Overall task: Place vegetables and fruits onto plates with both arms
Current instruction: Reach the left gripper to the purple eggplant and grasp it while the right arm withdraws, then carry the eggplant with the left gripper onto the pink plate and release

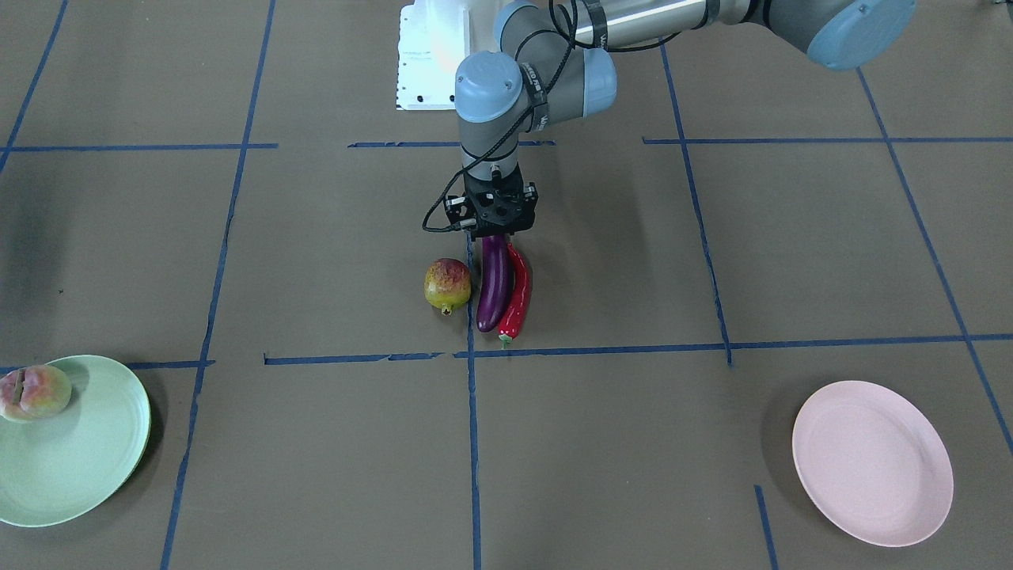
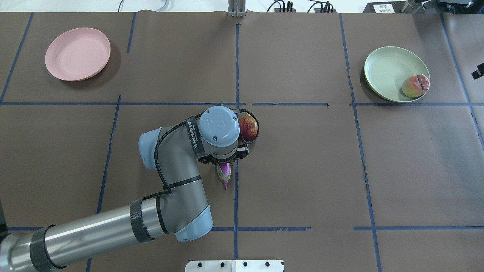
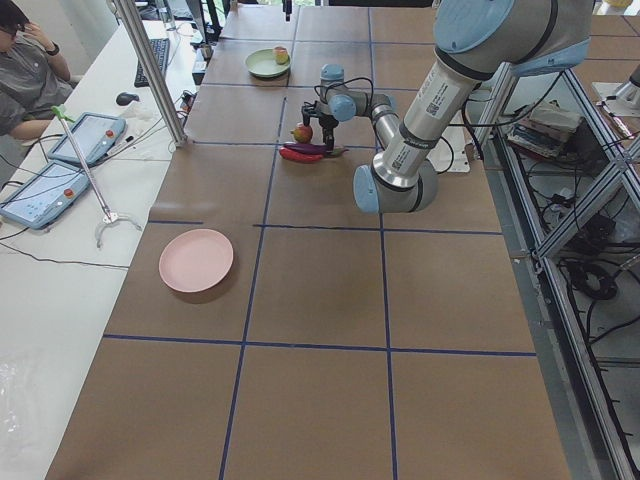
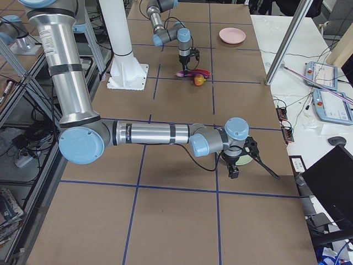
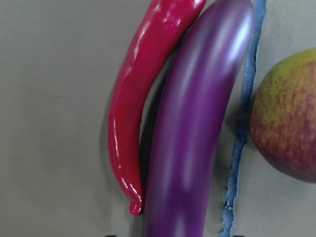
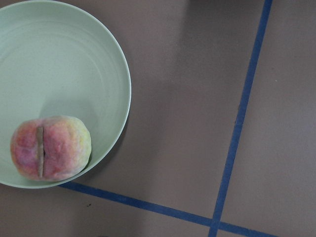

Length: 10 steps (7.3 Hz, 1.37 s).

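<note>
Seen from behind the robot, the pale pink plate (image 2: 77, 54) lies at the far left of the brown table (image 2: 302, 170), well apart from everything else. Right of it, near the table's middle, the left arm (image 2: 177, 181) points its left gripper (image 1: 492, 229) straight down over the eggplant's (image 1: 494, 283) capped end, the end nearer the robot. The wrist view shows only dark slivers of the jaws, wide apart at either side of that end, so the gripper looks spread and has hold of nothing. The red chili pepper (image 1: 517, 294) lies touching the eggplant's left side, both running near to far. Just right of the eggplant, across a blue tape line (image 5: 242, 133), sits the pomegranate-like fruit (image 1: 447, 286), its crown tip pointing away from the robot. At the far right, the peach (image 2: 416, 85) rests against the near right rim of the pale green plate (image 2: 385, 70). The right gripper (image 2: 478, 71) hangs just right of that plate; it is spread wide.
</note>
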Tool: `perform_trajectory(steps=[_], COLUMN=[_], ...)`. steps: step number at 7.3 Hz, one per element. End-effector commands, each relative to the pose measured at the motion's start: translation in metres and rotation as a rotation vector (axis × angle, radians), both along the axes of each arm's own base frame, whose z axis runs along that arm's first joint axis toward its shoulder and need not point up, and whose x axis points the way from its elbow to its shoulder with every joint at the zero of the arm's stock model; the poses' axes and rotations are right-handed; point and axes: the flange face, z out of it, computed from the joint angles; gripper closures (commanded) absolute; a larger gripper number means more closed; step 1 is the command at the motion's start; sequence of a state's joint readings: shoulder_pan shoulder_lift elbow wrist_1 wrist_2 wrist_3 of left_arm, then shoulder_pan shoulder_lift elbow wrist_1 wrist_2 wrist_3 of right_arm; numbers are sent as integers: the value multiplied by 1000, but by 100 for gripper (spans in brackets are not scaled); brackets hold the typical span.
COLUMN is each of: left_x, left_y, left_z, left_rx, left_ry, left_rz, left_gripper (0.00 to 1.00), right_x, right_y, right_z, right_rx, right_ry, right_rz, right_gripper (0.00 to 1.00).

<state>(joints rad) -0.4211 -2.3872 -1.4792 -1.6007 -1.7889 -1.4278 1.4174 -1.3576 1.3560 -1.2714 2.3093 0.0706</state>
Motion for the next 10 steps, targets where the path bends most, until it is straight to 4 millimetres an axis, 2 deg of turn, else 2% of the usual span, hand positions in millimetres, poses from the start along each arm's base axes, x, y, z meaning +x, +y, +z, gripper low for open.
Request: perform_trajectory(steps=[1,2,3,4,5,6,7,9,10], left_x=[-4,-26,-76,-137,-186,-252,-290,-355,-371], left_y=[1,0,-10,-32,-77,-147,-208,-289,-313], left_z=[-1,-20,-32,-23,-5,37,93,197,254], left_rx=[-1,16,33,38,-15,-88,-78,-32,-15], left_ry=[-2,45,88,93,90,62,-9,-129,-145], left_rz=[-3,-16,-58,-131,-186,-243,-167,-97,-87], left_gripper=[99,100,100,100,100,100,100,100,100], right_x=[0,0,0,0,0,0,0,0,-1], right_y=[0,0,0,1,1,2,2,1,1], right_z=[0,0,0,1,2,2,0,-3,-4], right_rx=[0,0,0,-1,-3,-5,-5,-1,1], right_ry=[1,1,1,2,0,-5,-9,-10,-10], right_rz=[0,0,0,1,0,-1,1,3,1], right_gripper=[0,0,0,0,0,0,0,0,0])
